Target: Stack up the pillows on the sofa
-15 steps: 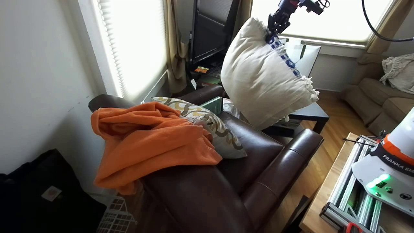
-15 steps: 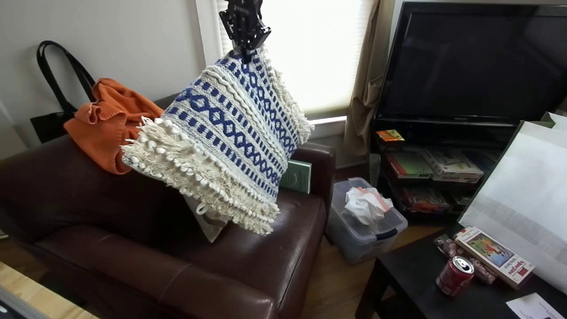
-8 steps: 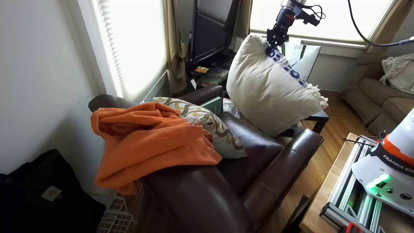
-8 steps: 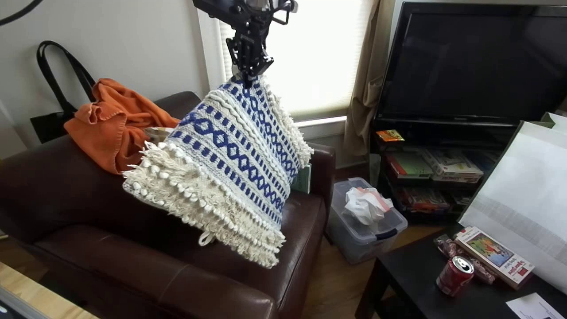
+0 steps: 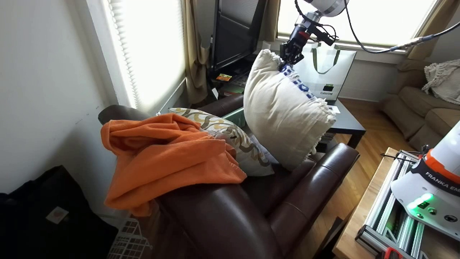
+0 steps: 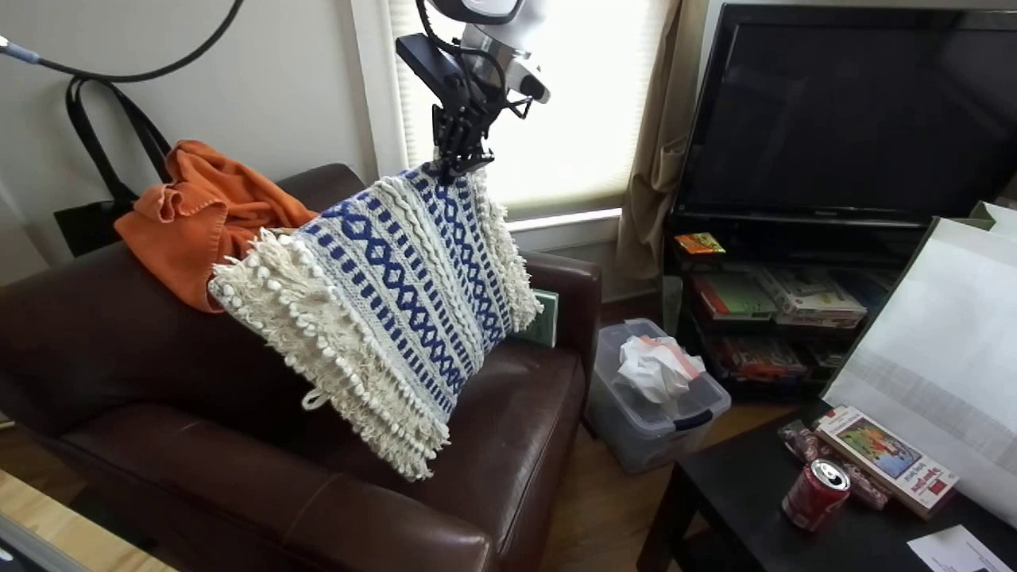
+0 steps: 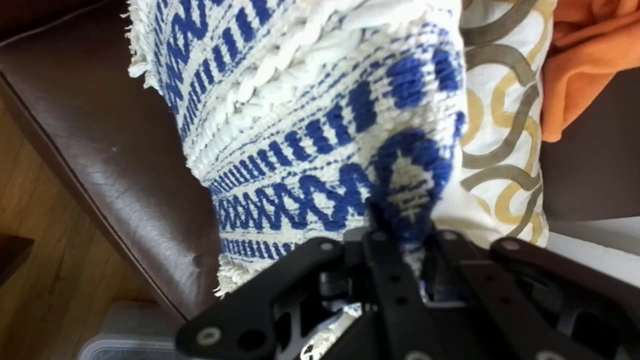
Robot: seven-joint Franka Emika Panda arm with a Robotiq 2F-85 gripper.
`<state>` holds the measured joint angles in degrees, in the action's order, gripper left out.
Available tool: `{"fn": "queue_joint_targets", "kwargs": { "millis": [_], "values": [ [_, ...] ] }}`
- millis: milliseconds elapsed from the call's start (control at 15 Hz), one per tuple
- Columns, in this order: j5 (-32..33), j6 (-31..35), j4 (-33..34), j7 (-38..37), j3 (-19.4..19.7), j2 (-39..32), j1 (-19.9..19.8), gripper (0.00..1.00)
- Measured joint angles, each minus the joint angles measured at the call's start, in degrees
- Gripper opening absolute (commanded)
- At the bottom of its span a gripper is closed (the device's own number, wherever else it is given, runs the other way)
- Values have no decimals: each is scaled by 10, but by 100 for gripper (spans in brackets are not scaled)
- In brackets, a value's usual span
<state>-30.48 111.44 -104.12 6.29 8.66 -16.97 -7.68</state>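
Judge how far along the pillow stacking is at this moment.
Done: the swirl-patterned pillow rests on the sofa, and the gripper has the fringed pillow pinched. In hand: that pillow, held tilted alongside the other. Left: probably stacking it and letting go; no stack shows yet.

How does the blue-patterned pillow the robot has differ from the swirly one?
The blue-patterned pillow has bands and diamonds; the swirl pillow has tan and grey-brown curves. The blue-patterned pillow has shaggy fringe, while the swirl pillow's visible edges look plain. Fingers grip the blue-patterned pillow; the swirl pillow rests on the sofa. Both are patterned on pale cloth.
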Motion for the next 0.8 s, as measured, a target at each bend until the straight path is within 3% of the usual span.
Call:
{"fn": "queue_joint_targets", "kwargs": {
  "millis": [400,800],
  "values": [
    [-14,-41,159,-74,-46,-142,-11,3],
    [17,-93,308,-123,-84,-245,2,3]
  ]
}}
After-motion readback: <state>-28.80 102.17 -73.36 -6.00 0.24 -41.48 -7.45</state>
